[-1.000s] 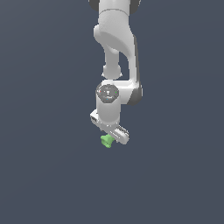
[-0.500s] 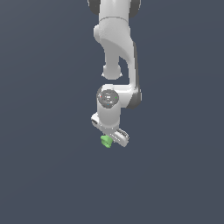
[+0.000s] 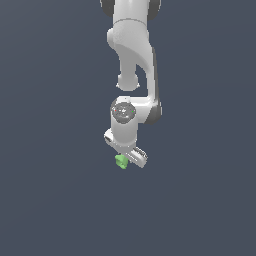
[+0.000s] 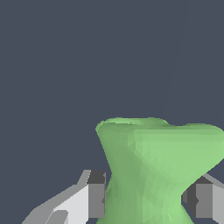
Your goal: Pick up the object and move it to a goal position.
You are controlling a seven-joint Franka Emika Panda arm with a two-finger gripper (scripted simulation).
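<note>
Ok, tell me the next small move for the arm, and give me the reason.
Probably keep the gripper shut and carry the green object on toward the goal. The wrist view shows a finger pad on each side of its narrow waist, so the grasp looks seated. In the exterior view the object sits under the gripper. No goal marker shows, so I cannot tell the direction.

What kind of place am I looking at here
Likely a bare simulated test scene, not a real room: a flat, featureless dark backdrop, a smooth white arm, and a blocky green object between the gripper fingers.
</note>
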